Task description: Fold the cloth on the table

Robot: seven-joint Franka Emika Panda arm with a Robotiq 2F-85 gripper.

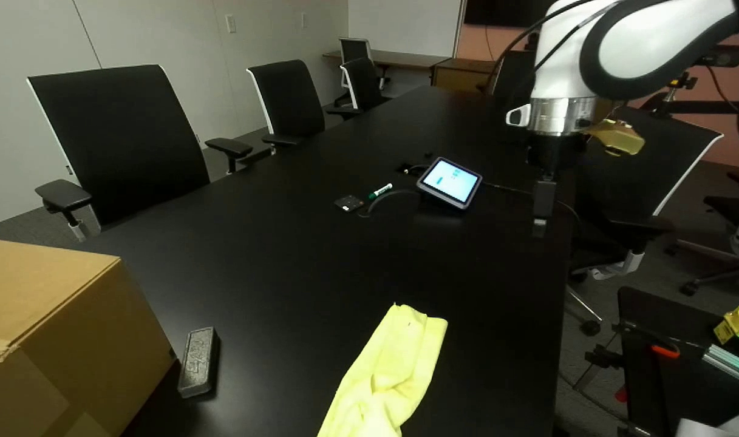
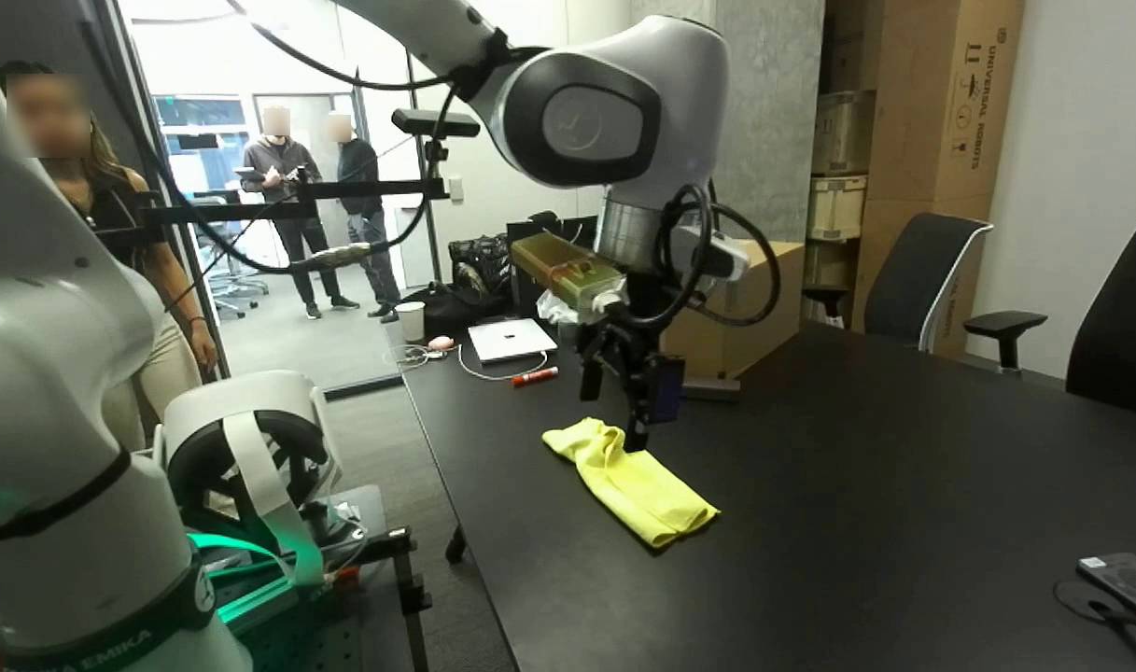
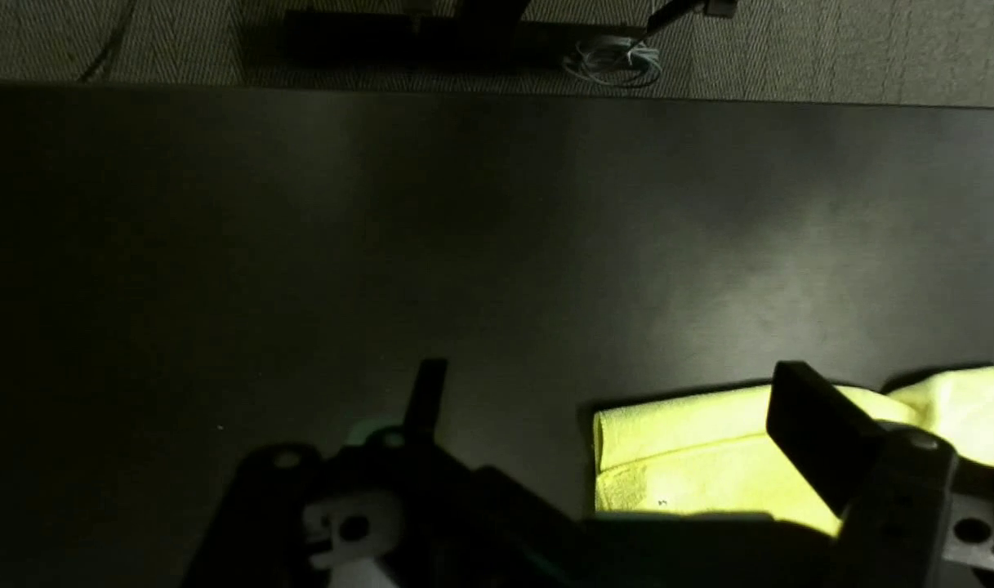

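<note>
The pale yellow cloth (image 1: pixel 399 358) lies on the black table (image 1: pixel 284 273), also seen in an exterior view (image 2: pixel 642 490). It is a narrow folded strip with one flat, squared end and one bunched, twisted end. In the wrist view, the cloth (image 3: pixel 693 433) is at lower right, with layered folds along its length; part is hidden behind the gripper. My gripper (image 3: pixel 611 367) is open, its fingers wide apart with nothing between the tips. It is above the table; the right finger overlaps the cloth in that view. The gripper also shows in an exterior view (image 2: pixel 614 415), pointing down.
A cardboard box (image 1: pixel 90 340) and a dark eraser-like block (image 1: pixel 198 362) stand at one end. A tablet (image 1: pixel 450 182), green marker (image 1: pixel 380 191), laptop (image 2: pixel 511 339) and red marker (image 2: pixel 535 376) are on the table. The table edge (image 3: pixel 497 91) crosses the wrist view. Chairs (image 1: pixel 120 133) line the side.
</note>
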